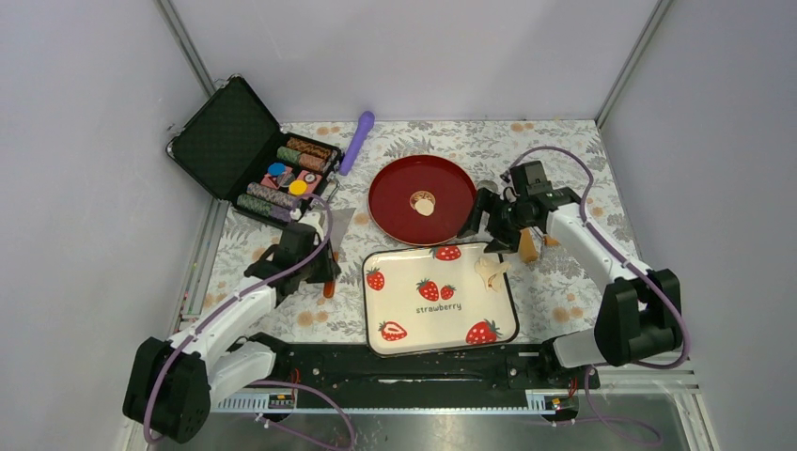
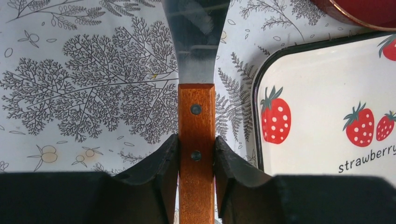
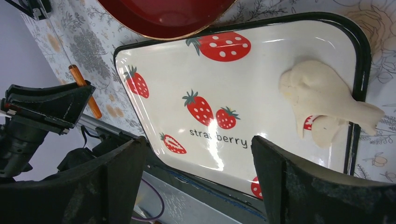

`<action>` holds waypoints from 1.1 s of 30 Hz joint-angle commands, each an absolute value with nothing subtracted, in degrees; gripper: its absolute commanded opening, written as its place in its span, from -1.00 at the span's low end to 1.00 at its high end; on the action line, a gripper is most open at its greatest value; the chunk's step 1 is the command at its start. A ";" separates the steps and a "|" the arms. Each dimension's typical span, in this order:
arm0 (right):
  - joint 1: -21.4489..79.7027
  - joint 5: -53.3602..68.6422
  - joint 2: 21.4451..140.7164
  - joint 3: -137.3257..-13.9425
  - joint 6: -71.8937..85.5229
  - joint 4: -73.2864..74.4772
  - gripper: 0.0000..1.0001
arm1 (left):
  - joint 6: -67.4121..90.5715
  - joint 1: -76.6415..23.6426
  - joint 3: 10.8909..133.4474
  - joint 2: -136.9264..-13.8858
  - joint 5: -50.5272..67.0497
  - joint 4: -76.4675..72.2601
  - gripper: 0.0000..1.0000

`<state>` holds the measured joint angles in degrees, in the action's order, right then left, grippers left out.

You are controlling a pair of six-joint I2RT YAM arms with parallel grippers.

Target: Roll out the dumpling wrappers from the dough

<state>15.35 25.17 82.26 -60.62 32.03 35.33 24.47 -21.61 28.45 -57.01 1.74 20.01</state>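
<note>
The dough (image 3: 317, 93), a pale irregular flattened piece, lies at the right end of the strawberry tray (image 3: 280, 42) and drapes over its black rim; from above the dough (image 1: 491, 271) sits just below my right gripper (image 1: 479, 220). That right gripper (image 3: 198, 144) hangs open over the tray with nothing between its fingers. A round tan dumpling wrapper (image 1: 423, 203) rests in the red plate (image 1: 395, 178). Left of the tray, my left gripper (image 2: 196, 144) is shut on the wooden handle (image 2: 196, 116) of a metal scraper; its blade (image 2: 196, 42) points away over the patterned cloth.
A purple roller (image 1: 357, 141) lies at the back beside an open black case (image 1: 235, 132) of coloured chips. A brown wooden piece (image 1: 528, 246) sits by the right arm. The red plate's rim (image 3: 163, 32) borders the tray's far side.
</note>
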 commanded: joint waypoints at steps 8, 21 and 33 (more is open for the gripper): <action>14.10 26.33 75.76 -57.81 29.44 36.83 0.89 | 26.65 -21.33 28.65 -54.72 -2.50 14.39 0.56; 13.26 10.40 68.54 -56.96 24.41 40.93 0.99 | 23.74 -16.00 29.84 -45.86 6.37 8.10 0.98; 13.27 -25.93 54.48 -42.49 16.50 27.13 0.99 | 25.31 -0.13 24.37 -46.65 21.49 -12.06 0.98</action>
